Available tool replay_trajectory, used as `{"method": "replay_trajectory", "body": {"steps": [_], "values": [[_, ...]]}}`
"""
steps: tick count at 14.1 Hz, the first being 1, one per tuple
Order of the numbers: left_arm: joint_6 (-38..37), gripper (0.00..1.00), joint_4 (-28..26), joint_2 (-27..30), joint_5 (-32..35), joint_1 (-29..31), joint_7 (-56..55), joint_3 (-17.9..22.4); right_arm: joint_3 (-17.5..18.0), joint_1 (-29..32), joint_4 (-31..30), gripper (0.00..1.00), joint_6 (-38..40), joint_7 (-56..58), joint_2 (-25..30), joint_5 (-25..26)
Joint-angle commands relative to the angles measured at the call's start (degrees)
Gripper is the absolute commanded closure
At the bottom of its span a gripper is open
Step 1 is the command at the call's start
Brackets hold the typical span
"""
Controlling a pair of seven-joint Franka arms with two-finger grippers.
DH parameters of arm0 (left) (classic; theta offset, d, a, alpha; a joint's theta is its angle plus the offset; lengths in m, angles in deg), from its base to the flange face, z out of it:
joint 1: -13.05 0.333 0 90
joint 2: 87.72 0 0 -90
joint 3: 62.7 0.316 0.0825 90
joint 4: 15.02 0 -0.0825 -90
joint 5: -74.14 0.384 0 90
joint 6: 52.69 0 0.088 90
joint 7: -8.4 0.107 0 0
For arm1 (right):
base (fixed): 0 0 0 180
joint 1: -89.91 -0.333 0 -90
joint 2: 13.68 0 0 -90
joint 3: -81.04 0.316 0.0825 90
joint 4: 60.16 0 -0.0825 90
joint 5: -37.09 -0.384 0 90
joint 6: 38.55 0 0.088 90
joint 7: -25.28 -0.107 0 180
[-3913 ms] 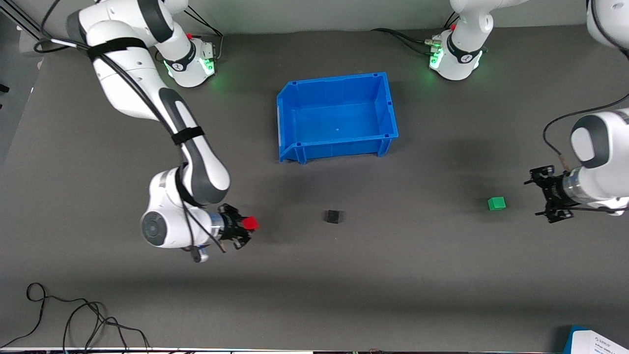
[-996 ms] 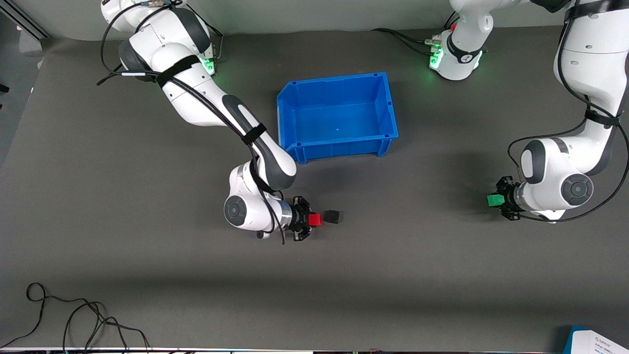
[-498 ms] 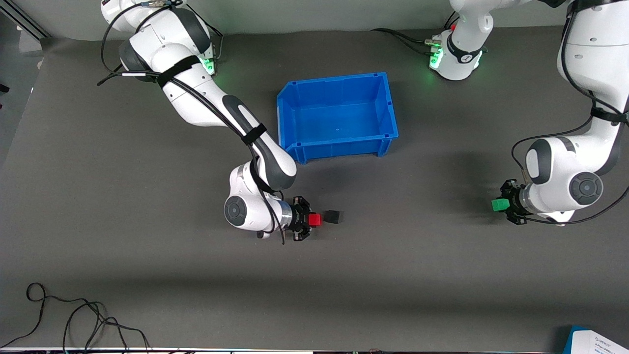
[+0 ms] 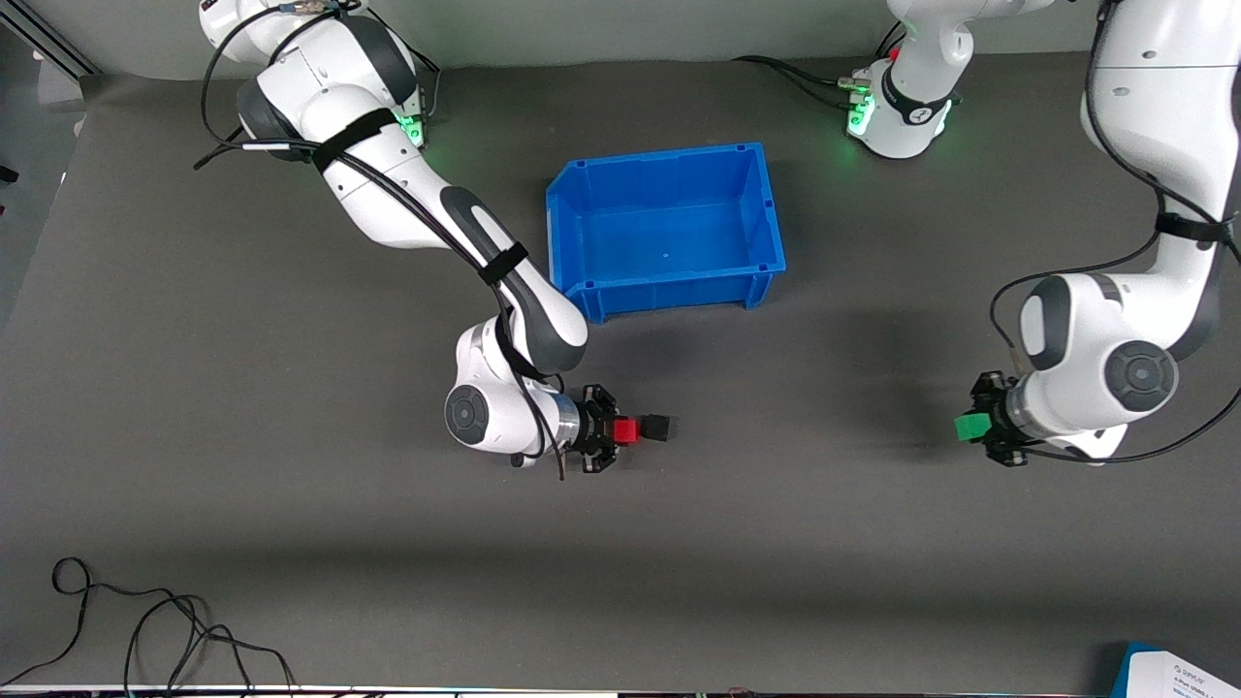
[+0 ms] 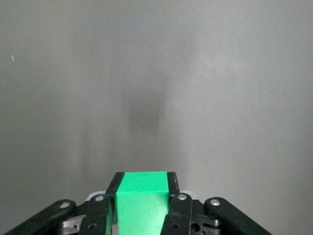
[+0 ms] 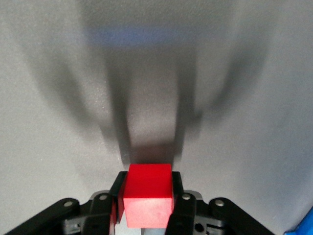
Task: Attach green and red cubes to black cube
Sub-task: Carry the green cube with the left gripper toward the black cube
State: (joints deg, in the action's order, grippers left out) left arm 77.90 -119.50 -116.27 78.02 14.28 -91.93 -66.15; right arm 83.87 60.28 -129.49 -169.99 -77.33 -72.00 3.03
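Observation:
The black cube (image 4: 658,427) sits on the grey table, nearer to the front camera than the blue bin. My right gripper (image 4: 623,431) is shut on the red cube (image 4: 626,429) and holds it low, side-on, right against the black cube's side toward the right arm's end. In the right wrist view the red cube (image 6: 146,196) sits between my fingers. My left gripper (image 4: 972,428) is shut on the green cube (image 4: 970,427) toward the left arm's end of the table, well apart from the black cube. The left wrist view shows the green cube (image 5: 142,205) between my fingers over bare table.
An empty blue bin (image 4: 766,208) stands mid-table, nearer the robots' bases. A loose black cable (image 4: 145,630) lies at the front edge toward the right arm's end. A blue-and-white object (image 4: 1178,674) pokes in at the front corner toward the left arm's end.
My right gripper has edged the red cube closer against the black cube. My left gripper has shifted a little with the green cube in its grip.

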Motion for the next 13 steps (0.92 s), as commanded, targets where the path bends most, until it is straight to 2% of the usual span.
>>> {"method": "replay_trajectory", "body": {"steps": [1, 6, 9, 13], "values": [[-1.65, 1.0, 2.95, -0.11, 0.16, -4.29, -3.55, 0.54, -0.28, -0.51, 2.27, 0.9, 0.39, -1.36, -0.82, -1.63], [-0.51, 1.0, 5.42, -0.28, -1.41, -11.32, -4.43, 0.45, -0.11, -0.51, 2.36, 0.9, 0.31, -1.98, -1.35, -1.72], [-0.6, 1.0, 10.33, -3.09, -4.4, -15.89, -5.56, 0.46, -0.11, -0.51, 2.18, 0.9, -0.22, -1.97, -1.7, -1.72], [-0.42, 1.0, 15.87, -7.48, -4.67, -20.72, -9.34, 0.45, 0.5, -0.69, 2.36, 0.9, -1.01, -2.24, -1.7, -1.8]]}}
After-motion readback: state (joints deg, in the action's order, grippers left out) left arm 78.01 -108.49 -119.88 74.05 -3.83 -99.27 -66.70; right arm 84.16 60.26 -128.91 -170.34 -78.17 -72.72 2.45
